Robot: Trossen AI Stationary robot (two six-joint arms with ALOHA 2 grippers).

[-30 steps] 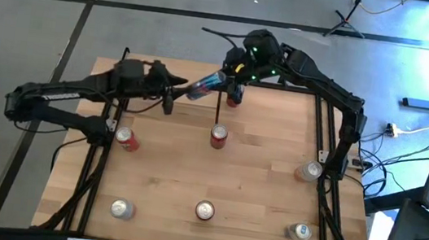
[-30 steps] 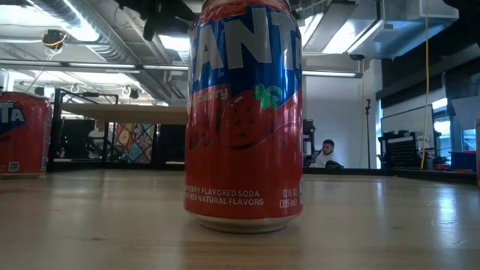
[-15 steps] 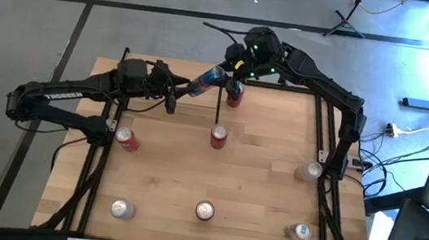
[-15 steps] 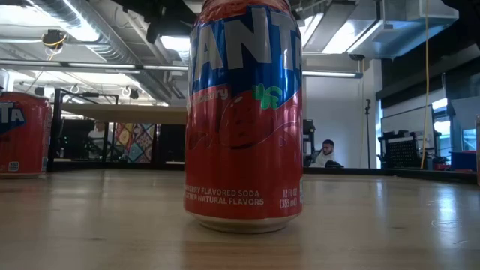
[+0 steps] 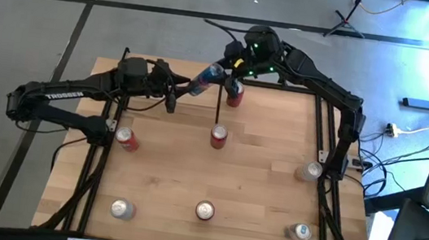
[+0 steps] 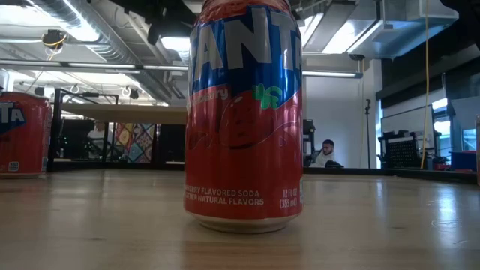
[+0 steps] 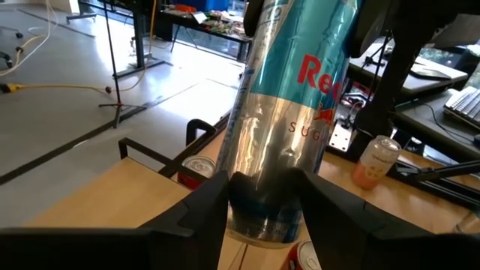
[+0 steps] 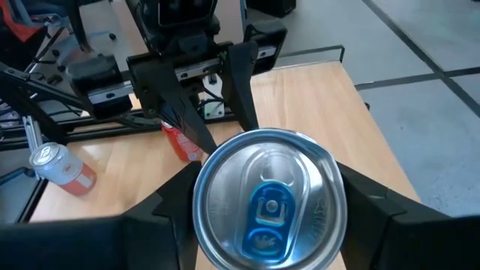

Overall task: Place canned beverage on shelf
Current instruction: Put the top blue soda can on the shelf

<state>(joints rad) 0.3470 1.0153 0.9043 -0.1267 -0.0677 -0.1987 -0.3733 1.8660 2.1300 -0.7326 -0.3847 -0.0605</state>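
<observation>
A slim blue-and-silver Red Bull can [image 5: 206, 78] is held in the air between both robot arms, not yet placed on the shelf.

Both pincers are closed on the can at once, above the far edge of the bench [image 5: 257, 174]. The left pincer [image 5: 175, 92] grips its lower end, the can's base wedged between the two dark fingers. The right pincer [image 5: 232, 63] holds the top end, its fingers on either side of the pull-tab lid. The can is tilted, sloping from one pincer to the other. This looks like a handover partway through. Releasing by one arm, carrying and setting down all remain. Seven other cans stand around the bench.
</observation>
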